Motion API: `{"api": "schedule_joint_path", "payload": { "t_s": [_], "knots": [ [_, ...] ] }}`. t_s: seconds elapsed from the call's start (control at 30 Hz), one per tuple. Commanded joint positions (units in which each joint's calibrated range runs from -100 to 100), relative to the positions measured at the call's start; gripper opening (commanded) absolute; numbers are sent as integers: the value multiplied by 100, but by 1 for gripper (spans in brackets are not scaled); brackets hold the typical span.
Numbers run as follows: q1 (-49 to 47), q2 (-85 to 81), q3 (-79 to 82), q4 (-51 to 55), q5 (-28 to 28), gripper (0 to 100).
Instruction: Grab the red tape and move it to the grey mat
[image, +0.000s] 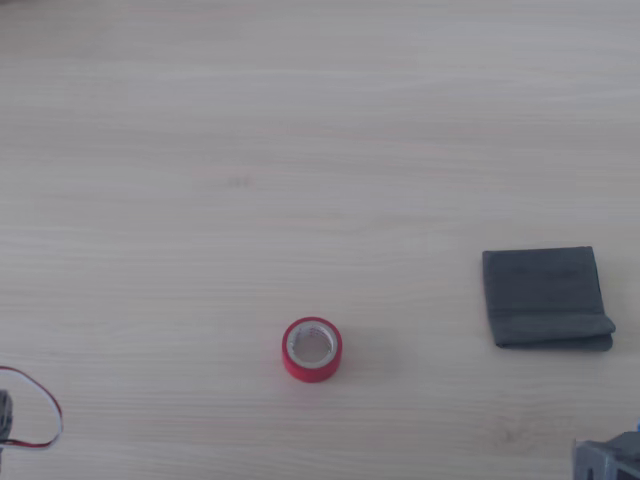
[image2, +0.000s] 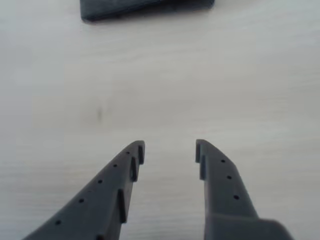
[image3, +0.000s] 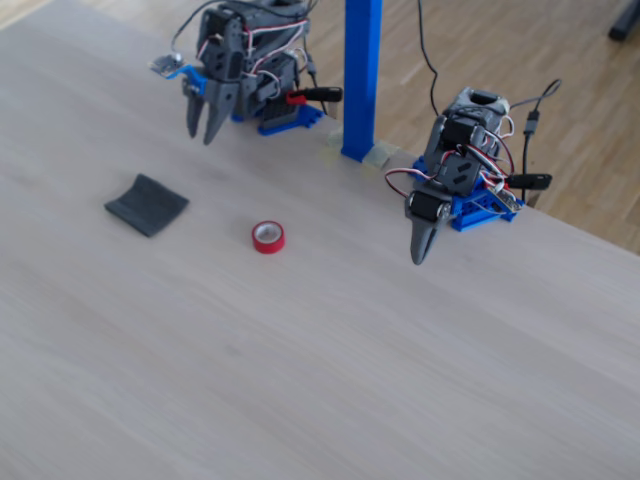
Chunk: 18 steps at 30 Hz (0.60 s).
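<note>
We count 1 red tape (image3: 268, 237) and 1 grey mat (image3: 146, 204) on 1 wooden table (image3: 300, 360). In the fixed view we log 2 arms, 1 gripper (image3: 204, 132) near the mat, 1 second gripper (image3: 421, 254) right of the tape, plus 1 blue post (image3: 361, 75).

A blue post (image3: 361, 75) stands on the pale wooden table (image3: 300, 350), near its edge.
</note>
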Motion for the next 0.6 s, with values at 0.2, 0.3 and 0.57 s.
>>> {"api": "schedule_joint_path", "payload": {
  "t_s": [0.2, 0.3, 0.57],
  "knots": [
    [-790, 2145, -2355, -85, 31, 17],
    [-1043, 2785, -2970, -152, 36, 17],
    [-1746, 4130, -3349, -1730, 41, 17]
  ]
}}
